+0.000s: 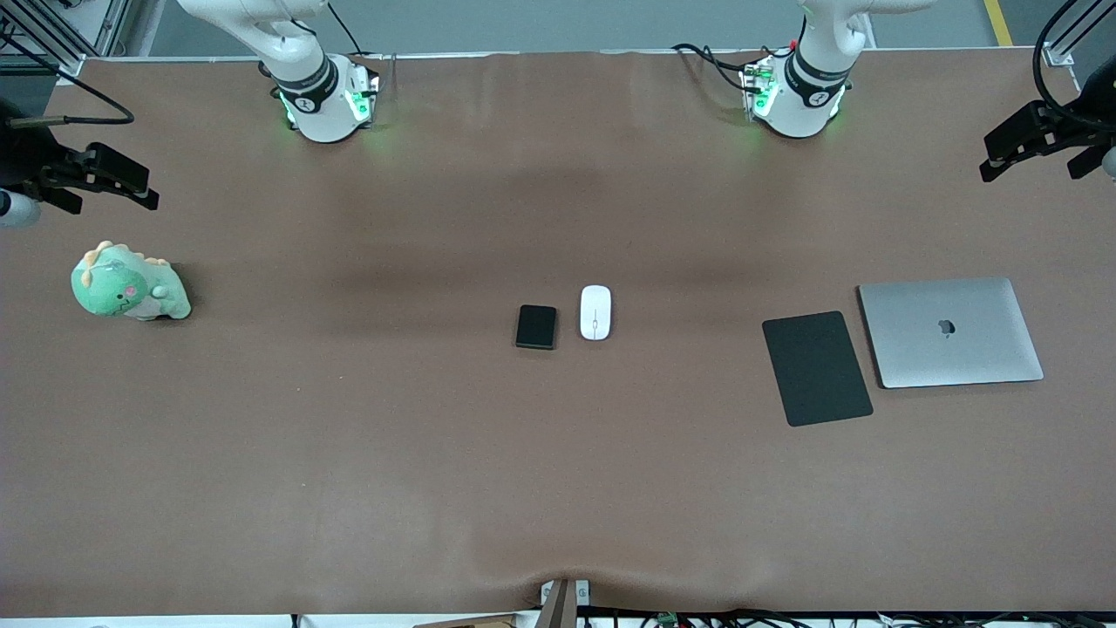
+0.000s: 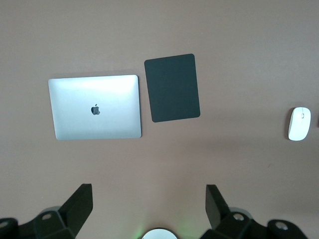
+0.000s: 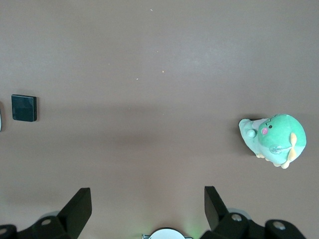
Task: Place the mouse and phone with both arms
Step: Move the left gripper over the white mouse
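The white mouse (image 1: 595,311) and the black phone (image 1: 536,326) lie side by side at the middle of the brown table, the phone toward the right arm's end. Both arms rise from their bases (image 1: 323,96) (image 1: 798,92) out of the front view, but the grippers show at its two sides. My left gripper (image 2: 148,188) hangs high over the table, open and empty, with the mouse (image 2: 299,123) off to one side. My right gripper (image 3: 146,190) is also high, open and empty, and the phone (image 3: 24,108) sits near its view's edge.
A closed silver laptop (image 1: 950,331) and a thin matte black pad (image 1: 817,367) lie toward the left arm's end. A green plush dinosaur (image 1: 129,283) sits toward the right arm's end. My black grippers (image 1: 87,174) (image 1: 1037,139) jut in at both table ends.
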`<state>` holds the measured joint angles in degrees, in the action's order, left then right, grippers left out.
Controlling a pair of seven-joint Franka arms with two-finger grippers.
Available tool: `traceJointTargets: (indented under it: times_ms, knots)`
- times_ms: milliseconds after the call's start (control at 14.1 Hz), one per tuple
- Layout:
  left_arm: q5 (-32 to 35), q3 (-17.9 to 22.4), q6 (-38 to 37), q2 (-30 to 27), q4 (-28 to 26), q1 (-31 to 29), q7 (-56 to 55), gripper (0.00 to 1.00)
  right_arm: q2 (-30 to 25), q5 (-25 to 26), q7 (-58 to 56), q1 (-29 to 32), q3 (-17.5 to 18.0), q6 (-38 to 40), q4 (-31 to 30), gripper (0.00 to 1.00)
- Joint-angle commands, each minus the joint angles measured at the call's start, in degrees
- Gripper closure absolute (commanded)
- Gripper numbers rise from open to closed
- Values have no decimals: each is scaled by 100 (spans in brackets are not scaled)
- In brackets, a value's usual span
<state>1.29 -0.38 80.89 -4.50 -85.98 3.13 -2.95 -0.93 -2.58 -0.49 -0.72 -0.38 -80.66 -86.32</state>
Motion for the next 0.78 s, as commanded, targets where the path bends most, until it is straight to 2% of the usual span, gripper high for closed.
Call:
traceJointTargets:
  times_ms: [0, 425, 708]
  knots:
    - [55, -15, -83, -16, 29, 38, 84, 0, 102, -50, -66, 125, 65, 68, 195, 0]
    - [29, -41, -83, 133, 3, 82, 67, 0, 111, -50, -65, 133, 65, 77, 186, 0]
    - [29, -471, 197, 598, -85, 153, 31, 0, 120, 12, -57, 54, 65, 68, 195, 0]
